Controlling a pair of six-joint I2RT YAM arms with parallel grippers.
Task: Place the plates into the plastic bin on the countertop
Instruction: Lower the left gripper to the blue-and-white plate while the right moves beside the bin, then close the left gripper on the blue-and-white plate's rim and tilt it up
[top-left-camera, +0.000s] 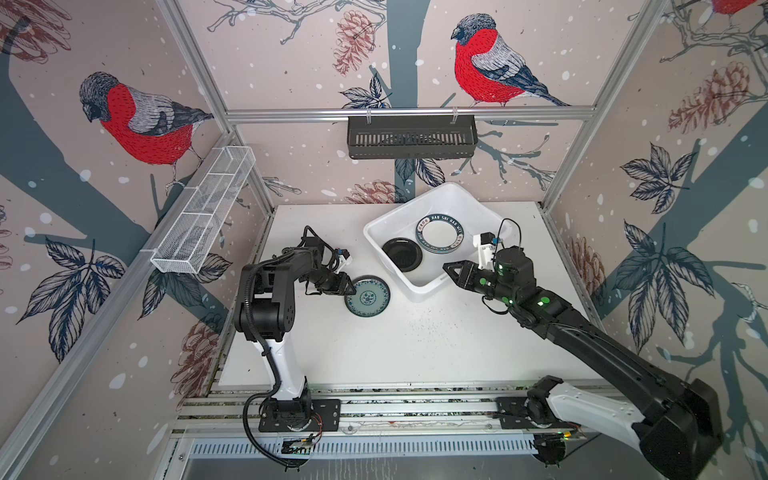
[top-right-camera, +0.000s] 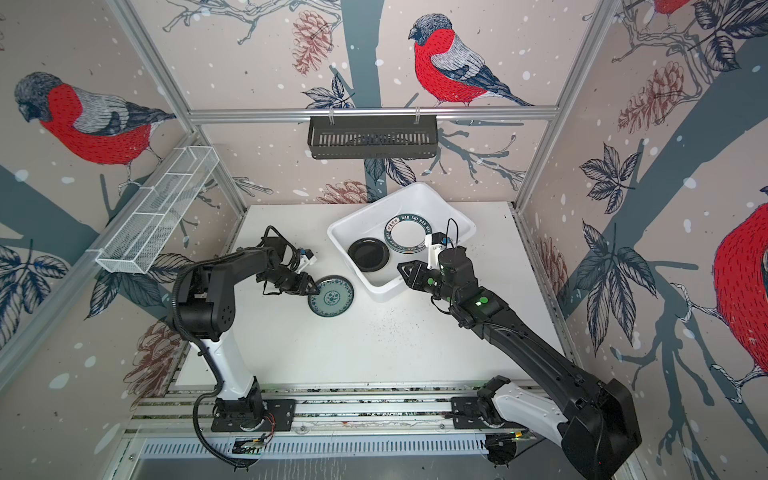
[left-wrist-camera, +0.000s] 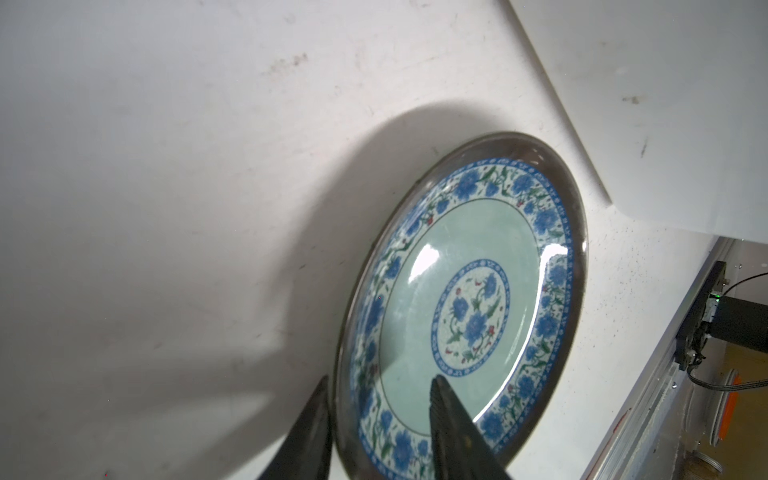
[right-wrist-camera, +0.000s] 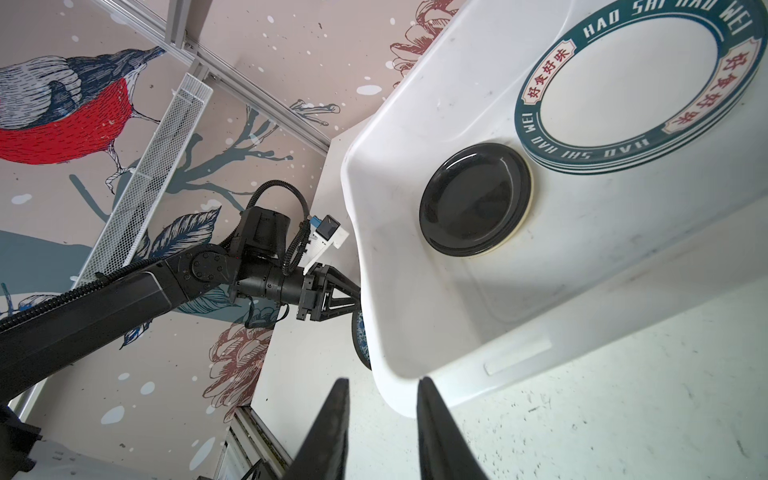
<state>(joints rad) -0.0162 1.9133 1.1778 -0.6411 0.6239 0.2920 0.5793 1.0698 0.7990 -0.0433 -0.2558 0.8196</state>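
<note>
Fingers of the left gripper straddle the rim of the teal plate, lower centre; whether they pinch it I cannot tell. Glossy edge may slip, dropping onto the speckled countertop, or clip the plastic bin wall, upper right. Right gripper, slightly parted and empty, crowds that bin's near corner.

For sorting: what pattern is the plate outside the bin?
Teal plate, blue floral border; left wrist view.

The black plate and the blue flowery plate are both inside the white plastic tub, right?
No. The round black plate is inside the white plastic tub, but both top views show the round blue flowery plate outside it.
</note>
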